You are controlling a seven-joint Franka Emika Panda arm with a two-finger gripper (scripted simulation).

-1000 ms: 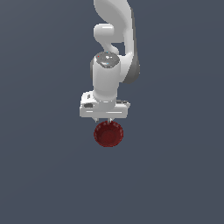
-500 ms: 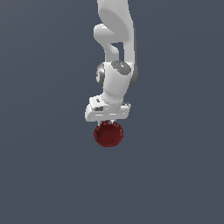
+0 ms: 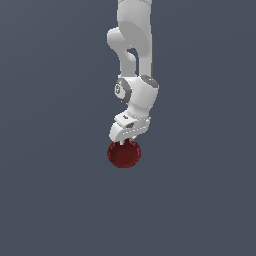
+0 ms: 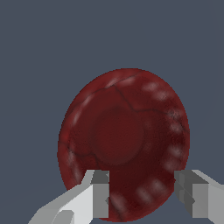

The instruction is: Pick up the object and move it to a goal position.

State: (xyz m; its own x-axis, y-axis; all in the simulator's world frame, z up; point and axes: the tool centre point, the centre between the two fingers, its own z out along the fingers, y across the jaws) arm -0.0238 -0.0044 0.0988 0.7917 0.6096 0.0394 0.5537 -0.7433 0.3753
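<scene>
The object, a small round dark red bowl [image 3: 124, 154], lies just below the white arm's hand in the exterior view. In the wrist view the bowl [image 4: 124, 140] fills about a third of the picture, its inside facing the camera and its ribbed rim catching light. My gripper [image 3: 128, 141] hovers right over the bowl's upper edge, tilted. Its two grey fingers stand apart in the wrist view: one finger [image 4: 99, 192] overlaps the bowl's rim and the other sits just outside it. The gripper [image 4: 142, 194] is open, with part of the rim in the gap between the fingers.
A plain dark grey-blue surface [image 3: 50, 200] surrounds the bowl on all sides. Nothing else shows in either view.
The wrist has twisted and tilted over the last second, and the hand has shifted slightly toward the exterior view's right. The bowl has stayed where it was.
</scene>
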